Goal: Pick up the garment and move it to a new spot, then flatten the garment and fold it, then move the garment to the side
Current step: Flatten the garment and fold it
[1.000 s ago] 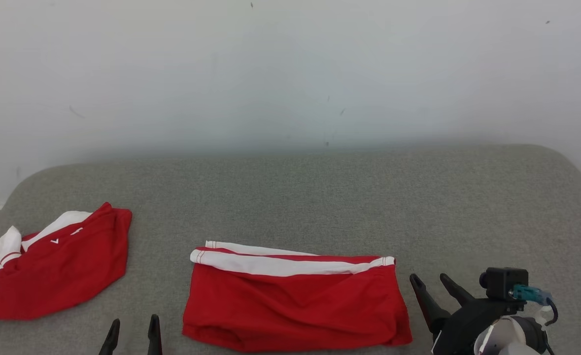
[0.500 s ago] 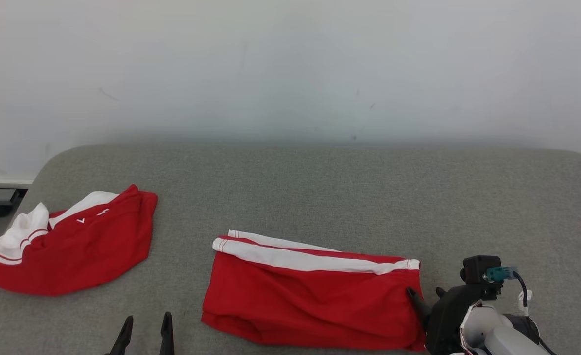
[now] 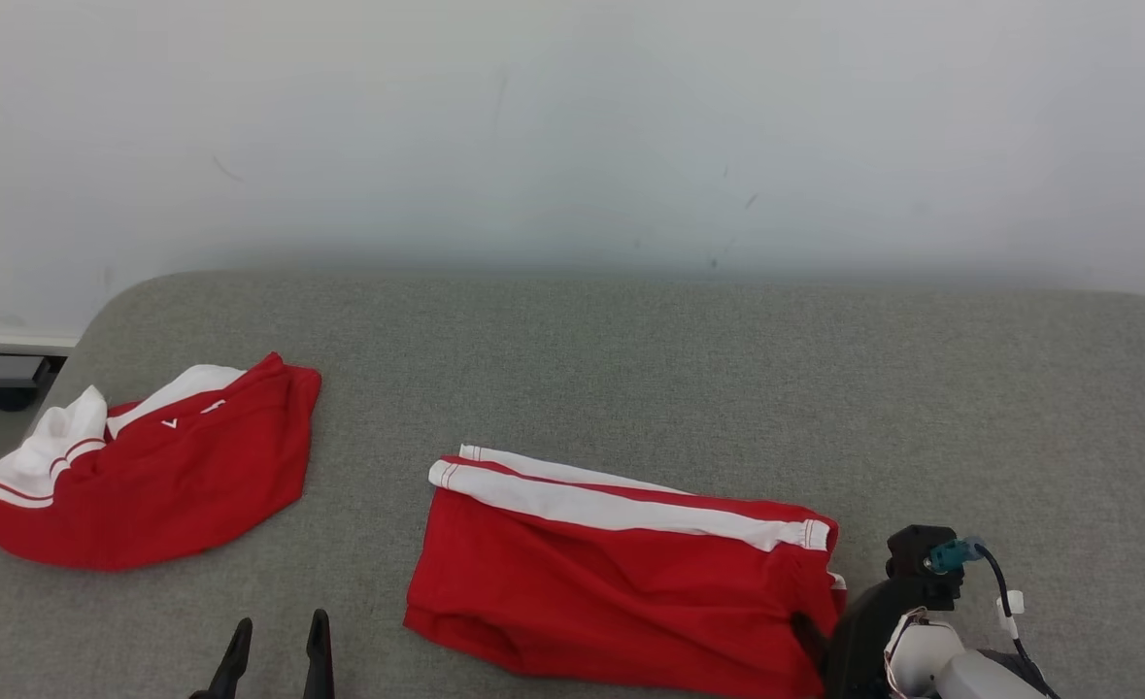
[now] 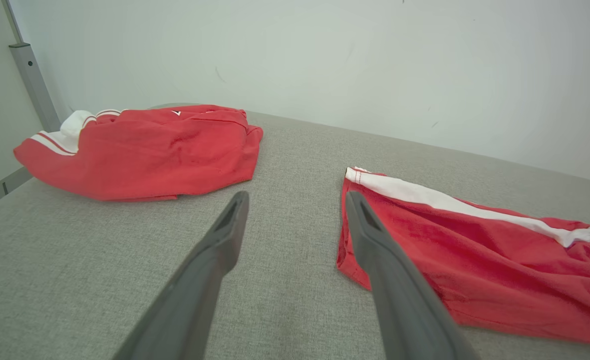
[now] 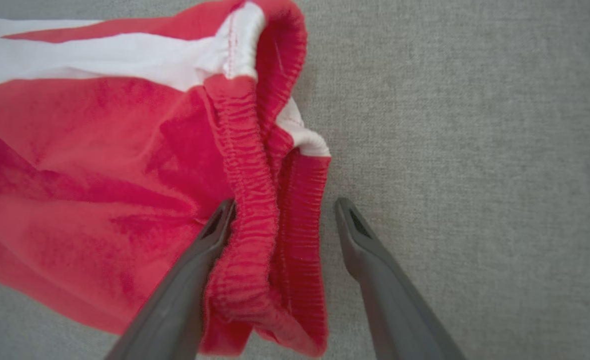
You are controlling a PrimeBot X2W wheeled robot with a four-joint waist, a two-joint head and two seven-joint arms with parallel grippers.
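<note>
Right gripper (image 5: 284, 202), fingers spread wide and holding nothing, sits at the right-hand end of the folded red shorts (image 3: 621, 582). Seen from its wrist camera, the gathered elastic waistband (image 5: 254, 165) runs up between the two dark fingers. One finger lies over red cloth, the other over bare grey table covering (image 3: 630, 369) just beside the cloth's edge. Whether either fingertip touches the fabric cannot be told.

The shorts lie near the front edge of the table, a little right of centre. Their long axis runs left to right, with a white stripe along the far edge. Left gripper (image 4: 296, 195), also spread wide and empty, hovers near the shorts' left end — close, but clear of it. It points at the gap between the shorts and a second red-and-white garment (image 3: 164, 476) lying well apart at the table's left.

Judging from the tidy fold, what remains is folding the shorts over again. The right arm is the nearer — the waistband edge stands between its fingers, so closing there should catch the stacked layers.
</note>
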